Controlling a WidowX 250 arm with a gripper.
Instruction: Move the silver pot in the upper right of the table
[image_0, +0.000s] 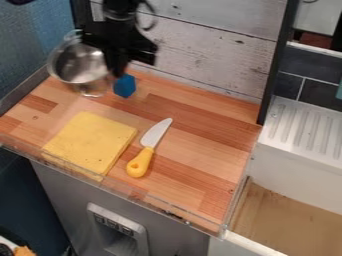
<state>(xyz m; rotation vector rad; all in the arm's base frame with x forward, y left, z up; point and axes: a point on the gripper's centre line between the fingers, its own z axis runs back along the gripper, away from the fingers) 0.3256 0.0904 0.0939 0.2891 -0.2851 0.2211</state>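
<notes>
Silver pot (79, 64): behind the yellow cloth (88, 141), looks tilted.
Gripper (118, 69): behind the cloth, at the pot's right side; open or closed, I cannot tell.
Blue block (124, 86): behind the cloth; lift the pot clear of it.
Table (194, 142): carry level, lower gently well right of the cloth, far side.

black arm (121, 15) at top edge, gripper (117, 73) hanging down
</notes>
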